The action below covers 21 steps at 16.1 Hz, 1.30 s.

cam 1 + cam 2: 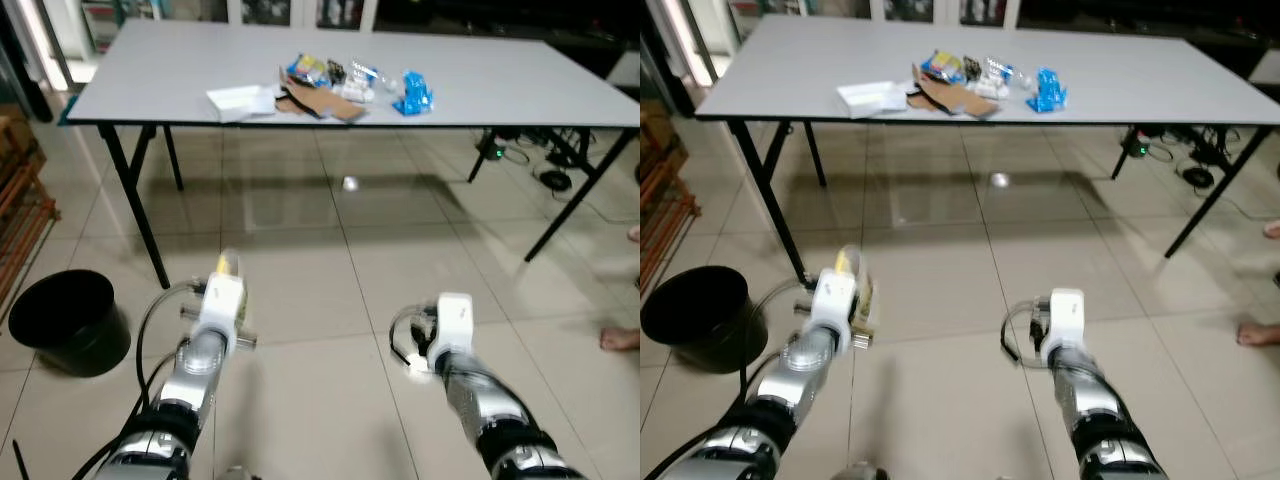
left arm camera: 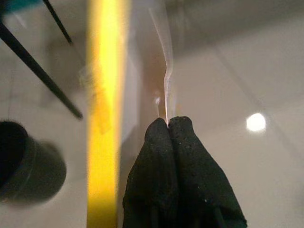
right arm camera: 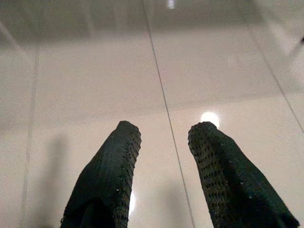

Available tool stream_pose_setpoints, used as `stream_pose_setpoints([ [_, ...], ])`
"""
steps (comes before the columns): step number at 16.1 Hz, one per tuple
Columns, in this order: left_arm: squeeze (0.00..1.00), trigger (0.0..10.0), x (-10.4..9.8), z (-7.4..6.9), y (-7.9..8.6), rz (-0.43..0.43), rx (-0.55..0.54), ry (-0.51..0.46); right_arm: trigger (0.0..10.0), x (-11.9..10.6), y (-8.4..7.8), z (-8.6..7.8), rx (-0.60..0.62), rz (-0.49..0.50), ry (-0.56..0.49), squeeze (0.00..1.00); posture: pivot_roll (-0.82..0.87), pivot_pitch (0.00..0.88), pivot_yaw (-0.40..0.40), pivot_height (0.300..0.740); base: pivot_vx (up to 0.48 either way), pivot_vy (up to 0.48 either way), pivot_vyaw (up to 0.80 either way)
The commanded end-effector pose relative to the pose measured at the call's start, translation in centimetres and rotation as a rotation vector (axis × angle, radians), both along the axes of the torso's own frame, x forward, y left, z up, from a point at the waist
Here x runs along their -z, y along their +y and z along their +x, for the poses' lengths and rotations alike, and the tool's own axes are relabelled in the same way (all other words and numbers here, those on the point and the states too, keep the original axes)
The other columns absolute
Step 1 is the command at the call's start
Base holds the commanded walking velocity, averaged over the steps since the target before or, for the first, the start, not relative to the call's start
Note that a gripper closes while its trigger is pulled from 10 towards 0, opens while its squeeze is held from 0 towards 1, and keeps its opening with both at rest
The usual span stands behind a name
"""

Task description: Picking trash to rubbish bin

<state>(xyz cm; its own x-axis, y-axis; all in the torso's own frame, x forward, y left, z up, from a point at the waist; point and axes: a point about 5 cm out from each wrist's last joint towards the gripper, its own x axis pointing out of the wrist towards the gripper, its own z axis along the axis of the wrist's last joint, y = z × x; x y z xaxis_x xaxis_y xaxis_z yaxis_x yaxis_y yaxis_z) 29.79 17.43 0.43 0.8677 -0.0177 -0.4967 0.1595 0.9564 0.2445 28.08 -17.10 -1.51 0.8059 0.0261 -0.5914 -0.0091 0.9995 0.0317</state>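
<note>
Above the tiled floor, the left end effector (image 2: 168, 124) pinches a clear, yellow-striped wrapper (image 2: 105, 95), near the black bin (image 1: 70, 322). Right end effector (image 3: 164, 137) hangs open. More trash (image 1: 330, 85) litters the bench (image 1: 150, 70).

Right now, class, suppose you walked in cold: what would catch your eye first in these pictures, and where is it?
First, the heap of trash on the grey table ahead: blue wrappers, brown cardboard, white paper. Next, the left gripper, over the tiled floor, jaws shut on a clear wrapper with a yellow stripe. The black bin stands on the floor to the robot's left, while the right gripper hangs open.
</note>
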Motion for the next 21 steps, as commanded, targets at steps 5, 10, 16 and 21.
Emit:
stream_pose_setpoints([
  [5,0.00,10.0,5.4,-5.7,1.2,0.066,0.007,0.277,10.0,3.5,-0.6,-3.8,-0.050,-0.063,0.183,0.00,-0.04,0.078,-0.090,0.740,0.261,0.000,0.80],
  [10,0.00,10.0,6.9,-7.9,0.9,0.055,-0.010,0.347,10.0,5.1,-0.7,-6.2,-0.094,-0.094,0.269,0.00,-0.04,0.056,-0.091,0.740,0.379,0.000,0.80],
  [16,0.00,10.0,7.1,-8.5,1.4,0.057,-0.025,0.350,10.0,5.1,0.2,-6.1,-0.136,-0.074,0.246,0.00,-0.03,0.044,-0.088,0.740,0.350,0.000,0.80],
  [21,0.00,10.0,6.9,-8.0,1.2,0.048,-0.026,0.339,10.0,4.5,0.5,-5.2,-0.111,-0.029,0.200,0.00,-0.03,0.065,-0.086,0.740,0.320,0.000,0.35],
])
